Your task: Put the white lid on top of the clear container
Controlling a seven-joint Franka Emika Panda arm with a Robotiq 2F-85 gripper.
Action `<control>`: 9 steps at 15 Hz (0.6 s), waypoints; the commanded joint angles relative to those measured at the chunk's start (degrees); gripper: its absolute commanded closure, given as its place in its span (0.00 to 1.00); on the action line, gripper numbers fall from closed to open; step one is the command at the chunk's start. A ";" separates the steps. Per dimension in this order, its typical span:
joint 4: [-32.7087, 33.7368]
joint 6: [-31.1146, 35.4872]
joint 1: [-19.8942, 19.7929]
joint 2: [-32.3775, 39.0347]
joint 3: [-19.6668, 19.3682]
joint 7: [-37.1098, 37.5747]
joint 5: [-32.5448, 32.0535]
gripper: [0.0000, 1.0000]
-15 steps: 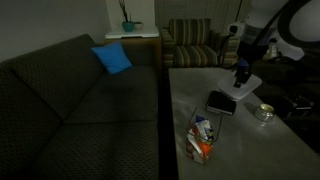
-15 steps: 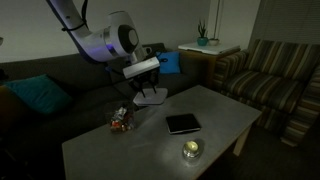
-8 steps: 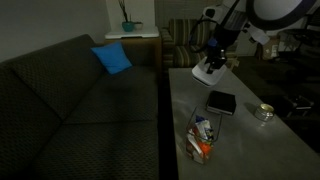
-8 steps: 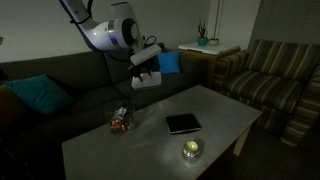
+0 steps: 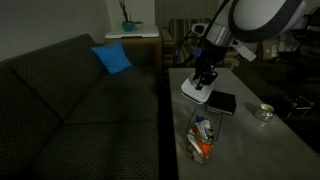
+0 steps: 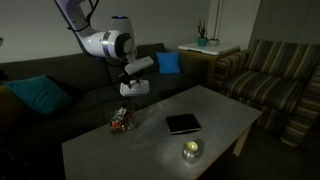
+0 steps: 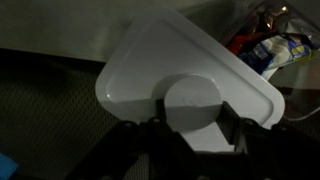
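Note:
My gripper (image 5: 204, 80) is shut on the white lid (image 5: 193, 91) and holds it in the air above the table, between the black flat object and the clear container. In the wrist view the lid (image 7: 170, 60) fills the middle, pinched at its round knob by my gripper (image 7: 192, 125). The clear container (image 5: 203, 137) with orange, red and white items stands on the table near its left edge; it shows in the other exterior view (image 6: 122, 121) below the lid (image 6: 134, 88), and at the top right of the wrist view (image 7: 272, 45).
A flat black rectangular object (image 5: 221, 103) lies on the grey table (image 5: 250, 150). A small round shiny dish (image 5: 264, 112) sits near the table's right edge. A dark sofa (image 5: 70, 110) with a blue cushion (image 5: 112, 58) runs along the table. A striped armchair (image 6: 275, 85) stands beyond.
My gripper has carried the white lid off from beside the black object, across toward the clear container. The other things have not moved.

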 commanded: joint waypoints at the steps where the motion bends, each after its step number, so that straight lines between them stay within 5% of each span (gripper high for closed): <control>1: 0.20 0.09 0.77 -0.04 -0.71 -0.84 1.46 0.46; 5: 0.31 0.09 0.80 -0.08 -0.72 -0.84 1.47 0.46; 6: 0.31 0.09 0.80 -0.08 -0.72 -0.84 1.47 0.71; 9: 0.12 -1.33 0.84 -0.38 -0.50 -0.95 1.93 0.71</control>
